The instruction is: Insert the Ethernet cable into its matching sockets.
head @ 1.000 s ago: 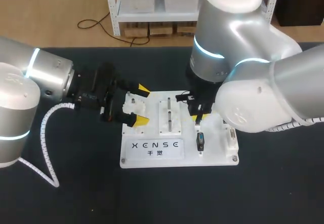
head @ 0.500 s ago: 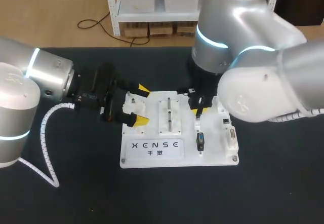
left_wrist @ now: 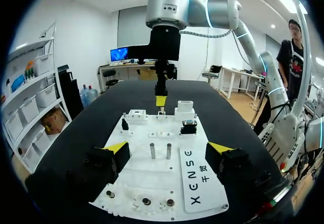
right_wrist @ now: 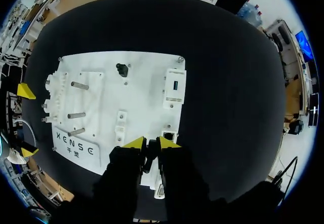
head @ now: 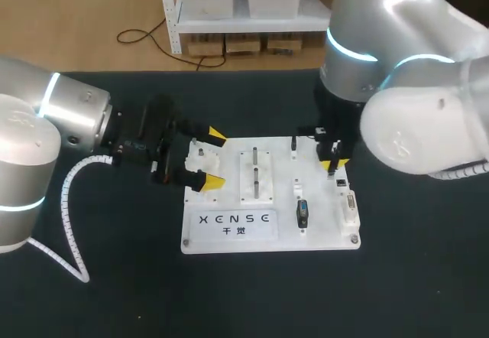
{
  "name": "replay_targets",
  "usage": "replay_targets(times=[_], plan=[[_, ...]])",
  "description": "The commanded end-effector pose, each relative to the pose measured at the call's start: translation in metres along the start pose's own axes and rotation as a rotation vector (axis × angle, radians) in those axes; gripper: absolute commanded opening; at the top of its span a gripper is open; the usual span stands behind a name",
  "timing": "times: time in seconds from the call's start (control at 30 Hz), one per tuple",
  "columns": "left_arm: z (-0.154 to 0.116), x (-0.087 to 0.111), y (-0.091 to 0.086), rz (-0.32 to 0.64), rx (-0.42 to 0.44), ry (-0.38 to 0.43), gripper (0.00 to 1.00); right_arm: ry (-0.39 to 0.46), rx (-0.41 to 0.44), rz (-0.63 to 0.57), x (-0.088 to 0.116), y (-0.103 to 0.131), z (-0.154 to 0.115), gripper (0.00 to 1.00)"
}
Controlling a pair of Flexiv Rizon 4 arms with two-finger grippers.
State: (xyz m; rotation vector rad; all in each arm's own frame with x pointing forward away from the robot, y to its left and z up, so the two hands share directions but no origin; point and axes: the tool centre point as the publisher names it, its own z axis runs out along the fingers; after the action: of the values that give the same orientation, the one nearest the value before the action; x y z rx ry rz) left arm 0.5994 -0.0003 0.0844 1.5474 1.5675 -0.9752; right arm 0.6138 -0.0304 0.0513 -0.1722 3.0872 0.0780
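A white socket board (head: 321,235) lies on the black table. Its Ethernet socket (right_wrist: 168,134) sits near the board's right edge (head: 341,180). My right gripper (right_wrist: 150,143) hangs just over the board beside that socket, shut on a small dark Ethernet plug (right_wrist: 151,154) between its yellow tips. From above, the right gripper (head: 334,162) stands over the board's right side. My left gripper (head: 214,157) is open, its fingers straddling the board's left end without touching it. From the left wrist, the left gripper (left_wrist: 169,153) faces the right gripper (left_wrist: 161,101) across the board.
On the board stand several metal pegs (head: 254,171), a black knob (head: 293,145), a black plug-like part (head: 302,214), a wide connector socket (head: 351,204) and a block with a blue port (right_wrist: 174,86). Bare black table surrounds the board.
My right gripper has moved right, from over the board's middle to its right side by the Ethernet socket, uncovering the black knob. The left arm has stayed put.
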Motion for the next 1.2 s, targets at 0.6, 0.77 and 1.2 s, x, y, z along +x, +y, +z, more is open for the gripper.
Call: replay_targets(times=[0.6, 0.77, 1.2], plan=[[0.0, 0.002, 0.0, 0.003, 0.0, -0.004, 1.0, -0.018, 0.004, 0.003, -0.001, -0.019, 0.012, 0.0], [0.0, 0.002, 0.0, 0.003, 0.0, -0.004, 1.0, -0.013, 0.003, 0.0, -0.003, -0.021, 0.015, 0.0], [0.0, 0.002, 0.0, 0.003, 0.0, -0.004, 1.0, -0.002, -0.002, -0.008, -0.003, -0.02, 0.02, 0.0]])
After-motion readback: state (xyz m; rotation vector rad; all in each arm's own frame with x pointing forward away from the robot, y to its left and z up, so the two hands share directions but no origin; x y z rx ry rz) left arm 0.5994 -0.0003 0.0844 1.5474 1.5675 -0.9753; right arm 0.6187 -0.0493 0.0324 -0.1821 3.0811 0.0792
